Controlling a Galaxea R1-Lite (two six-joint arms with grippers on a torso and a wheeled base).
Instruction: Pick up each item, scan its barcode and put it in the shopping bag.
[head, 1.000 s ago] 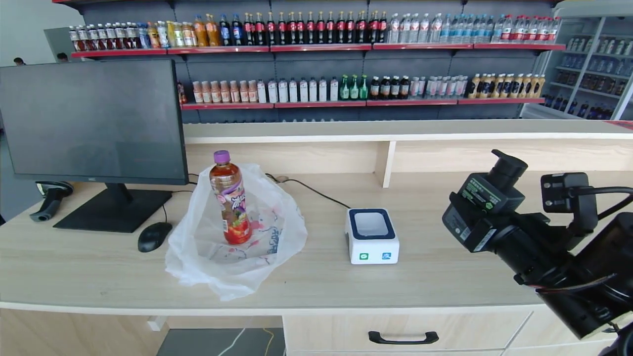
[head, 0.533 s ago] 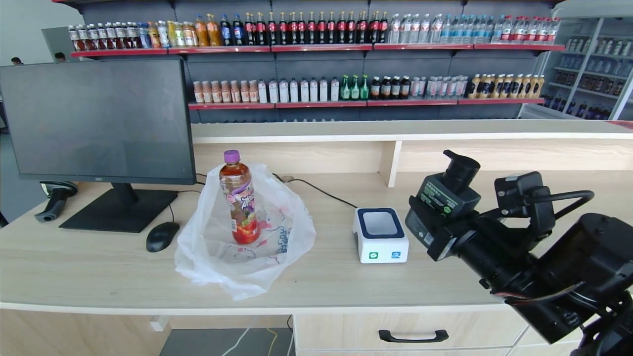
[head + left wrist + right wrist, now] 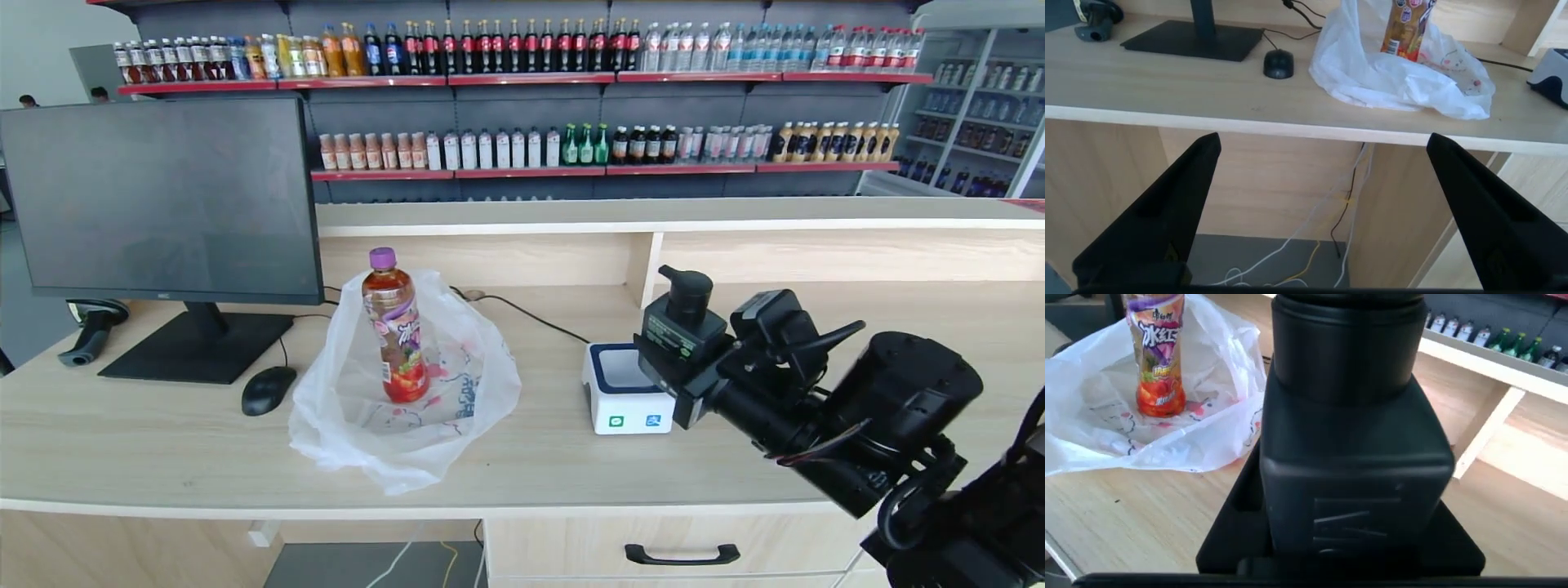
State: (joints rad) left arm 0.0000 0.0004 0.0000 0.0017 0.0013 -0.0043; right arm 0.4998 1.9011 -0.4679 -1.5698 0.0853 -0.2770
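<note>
My right gripper (image 3: 709, 377) is shut on a black square bottle with a round black cap (image 3: 682, 331), held tilted just above the right side of the white barcode scanner (image 3: 618, 398). In the right wrist view the black bottle (image 3: 1347, 457) stands close before the camera. An orange drink bottle with a purple cap (image 3: 396, 327) stands upright inside the open, translucent shopping bag (image 3: 457, 400), left of the scanner. My left gripper (image 3: 1323, 212) hangs open below the counter's front edge, with the bag (image 3: 1372, 73) on the counter beyond it.
A monitor (image 3: 163, 196) on a black stand, a black mouse (image 3: 268, 389) and a hand-held scanner (image 3: 86, 331) occupy the counter's left. A cable (image 3: 522, 314) runs behind the bag. Drink shelves (image 3: 522, 82) line the back wall. A drawer handle (image 3: 682, 557) sits below the counter.
My right arm has swung left with the black bottle, from the counter's right side to just over the barcode scanner. The head camera shifted slightly early on.
</note>
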